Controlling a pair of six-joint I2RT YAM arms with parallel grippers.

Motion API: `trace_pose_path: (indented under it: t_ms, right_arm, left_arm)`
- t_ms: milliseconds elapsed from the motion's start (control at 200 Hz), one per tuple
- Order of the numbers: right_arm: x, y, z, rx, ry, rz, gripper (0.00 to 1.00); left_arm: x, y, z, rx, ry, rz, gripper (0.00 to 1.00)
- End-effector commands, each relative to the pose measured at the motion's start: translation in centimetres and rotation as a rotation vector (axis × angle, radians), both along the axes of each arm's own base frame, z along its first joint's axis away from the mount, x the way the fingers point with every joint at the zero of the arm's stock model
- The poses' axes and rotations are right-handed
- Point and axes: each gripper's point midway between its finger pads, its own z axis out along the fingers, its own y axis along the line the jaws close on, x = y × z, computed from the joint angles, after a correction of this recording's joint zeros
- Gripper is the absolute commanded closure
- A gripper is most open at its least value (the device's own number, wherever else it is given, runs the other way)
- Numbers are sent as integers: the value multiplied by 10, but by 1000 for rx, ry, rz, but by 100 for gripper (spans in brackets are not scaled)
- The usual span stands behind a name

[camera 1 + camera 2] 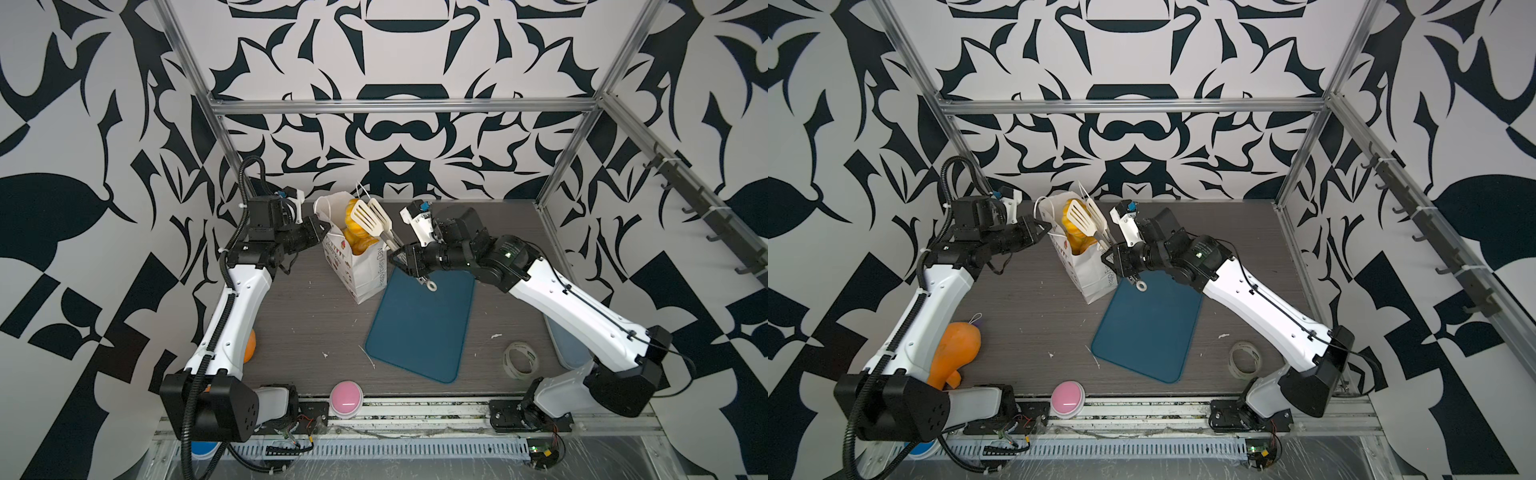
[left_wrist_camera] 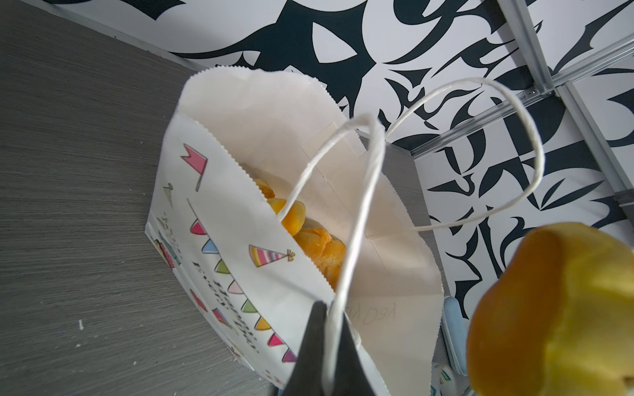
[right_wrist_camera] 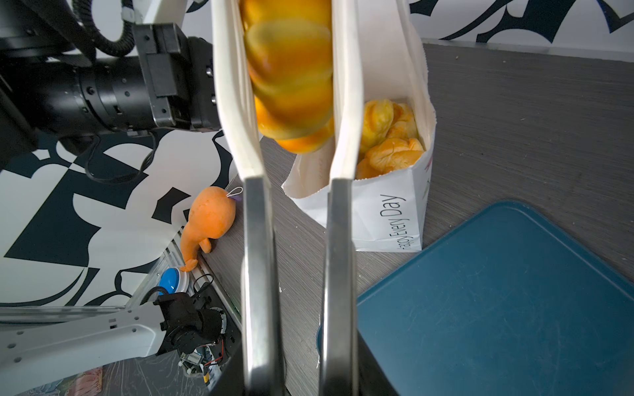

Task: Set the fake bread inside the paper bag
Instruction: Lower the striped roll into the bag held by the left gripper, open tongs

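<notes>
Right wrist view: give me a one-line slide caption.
Tongs clamp the braided loaf over the open paper bag, croissants already inside.

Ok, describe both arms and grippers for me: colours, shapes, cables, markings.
The left arm and right arm have white moulded shells with black joint housings. The left gripper and right gripper are black. A thick corrugated black conduit runs along the left arm; a thin black cable is clipped along the right, whose joint shows a green light.
</notes>
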Motion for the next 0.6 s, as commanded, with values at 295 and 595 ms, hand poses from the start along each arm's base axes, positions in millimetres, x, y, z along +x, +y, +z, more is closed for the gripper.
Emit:
trace_pose_path:
  t_ms: [295, 595]
  right_arm:
    - [27, 14, 31, 43, -137, -19, 64]
    - [38, 13, 18, 2, -112, -48, 62]
  left_arm:
    - [-3, 1, -4, 8, 7, -2, 100]
    - [-3, 1, -4, 9, 6, 0, 100]
